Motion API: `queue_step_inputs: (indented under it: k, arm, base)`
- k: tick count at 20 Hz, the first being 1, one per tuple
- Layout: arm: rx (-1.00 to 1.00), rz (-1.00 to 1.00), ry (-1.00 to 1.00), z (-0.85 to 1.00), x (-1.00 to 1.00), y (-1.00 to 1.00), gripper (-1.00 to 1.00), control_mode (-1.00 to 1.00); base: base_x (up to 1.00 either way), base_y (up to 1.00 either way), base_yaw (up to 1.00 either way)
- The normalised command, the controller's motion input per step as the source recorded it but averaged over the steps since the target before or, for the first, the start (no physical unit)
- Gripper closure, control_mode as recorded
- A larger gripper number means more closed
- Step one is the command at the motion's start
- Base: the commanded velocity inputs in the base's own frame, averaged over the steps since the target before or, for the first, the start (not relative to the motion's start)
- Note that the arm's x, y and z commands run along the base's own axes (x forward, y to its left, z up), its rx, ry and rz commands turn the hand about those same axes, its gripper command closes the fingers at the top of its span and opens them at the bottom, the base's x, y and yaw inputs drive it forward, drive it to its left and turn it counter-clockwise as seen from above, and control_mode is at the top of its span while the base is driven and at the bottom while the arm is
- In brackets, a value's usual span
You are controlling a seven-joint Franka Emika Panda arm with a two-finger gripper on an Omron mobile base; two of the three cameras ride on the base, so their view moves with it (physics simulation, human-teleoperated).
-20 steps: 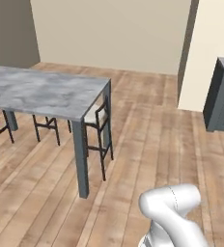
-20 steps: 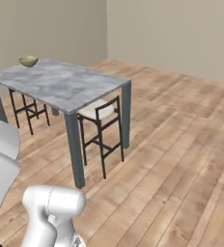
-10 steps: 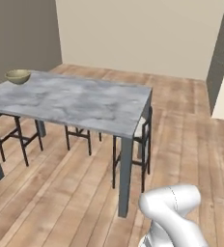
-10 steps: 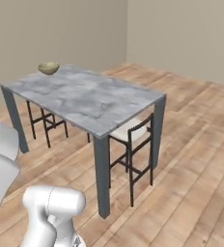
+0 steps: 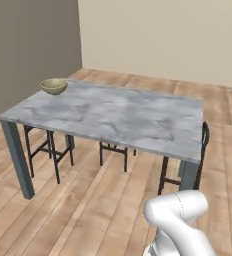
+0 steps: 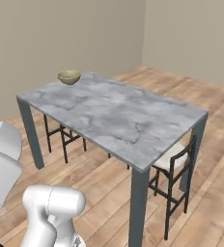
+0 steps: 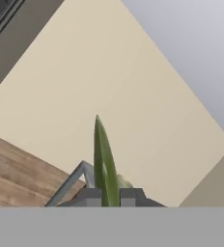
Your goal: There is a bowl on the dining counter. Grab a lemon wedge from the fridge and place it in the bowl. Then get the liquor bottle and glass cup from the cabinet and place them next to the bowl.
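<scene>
So the gripper is pinched nearly shut on the lemon wedge. In the hand view you see the wedge edge-on as a thin green-yellow sliver squeezed between the two dark fingertips, and its long axis runs straight out along the fingers, narrowing to a point past the tips. Behind it is beige wall, a strip of wood floor and a grey table corner.

The bowl sits on the dining counter, way over at the far left corner, close to both edges there. Same bowl from the right base view: it's upright, opening up, and I can't see anything inside it. The rest of the marble top is bare, so lots of open surface between the near edge and the bowl.

Black stools are tucked under the counter on the left, and a chair stands at the near right leg. Wood floor around the counter is open on the near side.
</scene>
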Motion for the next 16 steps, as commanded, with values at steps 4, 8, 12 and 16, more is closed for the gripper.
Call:
queue_step_inputs:
  k: [4,8,12,16]
  arm:
    - [0.00,0.00,0.00,0.00,0.00,0.00,1.00,1.00]
    - [0.00,0.00,0.00,0.00,0.00,0.00,1.00,1.00]
    - [0.00,0.00,0.00,0.00,0.00,0.00,1.00,1.00]
    - [0.00,0.00,0.00,0.00,0.00,0.00,1.00,1.00]
  base:
    - [0.92,1.00,0.00]
    - [0.86,1.00,0.00]
    - [0.73,1.00,0.00]
    - [0.62,1.00,0.00]
